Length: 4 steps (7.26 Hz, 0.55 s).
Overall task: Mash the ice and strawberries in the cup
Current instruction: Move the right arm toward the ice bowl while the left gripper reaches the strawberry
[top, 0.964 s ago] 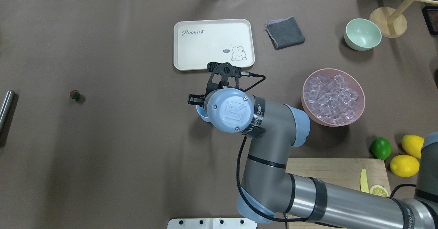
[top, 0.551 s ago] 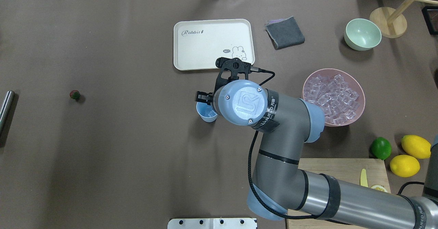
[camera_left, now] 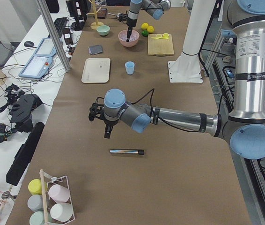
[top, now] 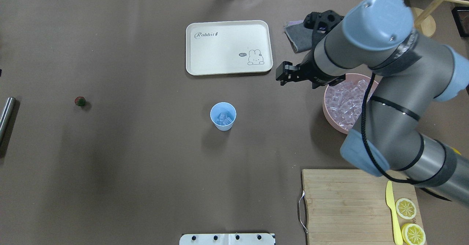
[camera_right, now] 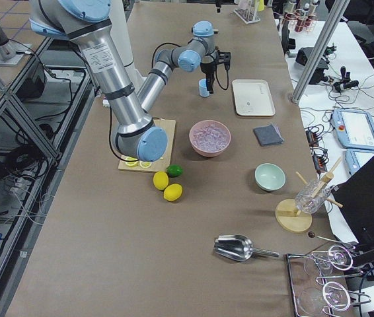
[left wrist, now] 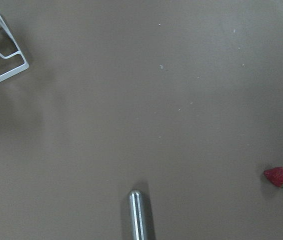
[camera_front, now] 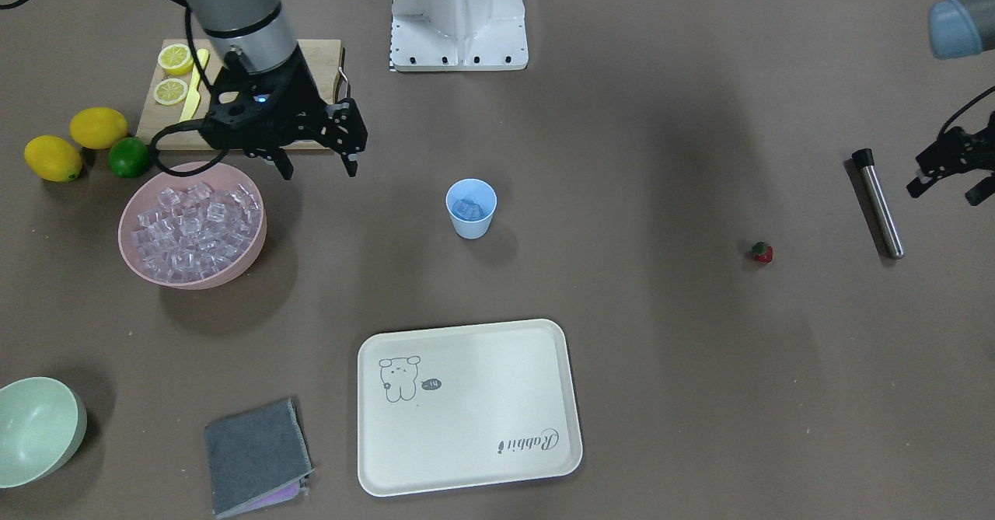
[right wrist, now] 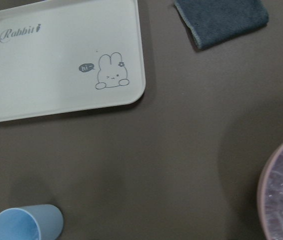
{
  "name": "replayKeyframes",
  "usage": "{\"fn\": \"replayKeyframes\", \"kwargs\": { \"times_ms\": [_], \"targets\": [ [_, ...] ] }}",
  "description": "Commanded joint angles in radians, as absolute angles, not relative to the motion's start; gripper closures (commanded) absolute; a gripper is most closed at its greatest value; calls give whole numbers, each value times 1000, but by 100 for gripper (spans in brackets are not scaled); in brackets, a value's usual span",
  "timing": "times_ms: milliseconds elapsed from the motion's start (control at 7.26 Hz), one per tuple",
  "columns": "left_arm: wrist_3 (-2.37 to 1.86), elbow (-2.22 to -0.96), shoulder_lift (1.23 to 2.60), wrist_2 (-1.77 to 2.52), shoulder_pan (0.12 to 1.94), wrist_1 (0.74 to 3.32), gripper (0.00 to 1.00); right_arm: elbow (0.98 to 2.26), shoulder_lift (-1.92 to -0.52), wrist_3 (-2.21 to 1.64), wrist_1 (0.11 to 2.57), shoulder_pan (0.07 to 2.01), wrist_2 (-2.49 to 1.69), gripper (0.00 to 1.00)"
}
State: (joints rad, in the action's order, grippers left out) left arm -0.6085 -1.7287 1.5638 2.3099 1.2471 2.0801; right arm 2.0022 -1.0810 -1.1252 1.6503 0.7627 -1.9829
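The light-blue cup (camera_front: 470, 209) (top: 223, 116) stands upright mid-table with a few cubes of ice (top: 224, 119) inside. More ice (camera_front: 194, 221) fills the pink bowl (top: 329, 115). The tiny red strawberry (camera_front: 762, 253) (top: 80, 101) (left wrist: 277, 177) lies alone on the mat, far from the cup. My right gripper (camera_front: 317, 169) (top: 298, 79) hangs open and empty between cup and pink bowl, near the bowl's rim. My left gripper (camera_front: 948, 187) is open beside a steel rod (camera_front: 877, 204), holding nothing.
A cream rabbit tray (top: 229, 47) and a folded grey cloth (top: 305, 36) lie beyond the cup. A pale-green bowl (camera_front: 35, 431), a lime (camera_front: 128, 157), lemons (camera_front: 97, 126) and a cutting board (top: 344, 204) with a yellow knife sit on my right side. A wire rack (left wrist: 1, 55) is near my left wrist.
My right arm has swung away from above the cup toward the pink bowl, leaving the cup uncovered with ice in it. The strawberry and rod have not moved.
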Motion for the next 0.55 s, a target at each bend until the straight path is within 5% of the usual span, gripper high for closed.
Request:
{"fn": "replayKeyframes", "kwargs": {
  "times_ms": [0,413],
  "targets": [
    [-797,-1712,1659,2200,1062,2099,2,2031,-1196,-896,1651,866,-2074,12],
    [-890,-1668,1730,2145,944,2098,2,2017,-1343,-584,1647,1069,-2224,12]
  ]
}}
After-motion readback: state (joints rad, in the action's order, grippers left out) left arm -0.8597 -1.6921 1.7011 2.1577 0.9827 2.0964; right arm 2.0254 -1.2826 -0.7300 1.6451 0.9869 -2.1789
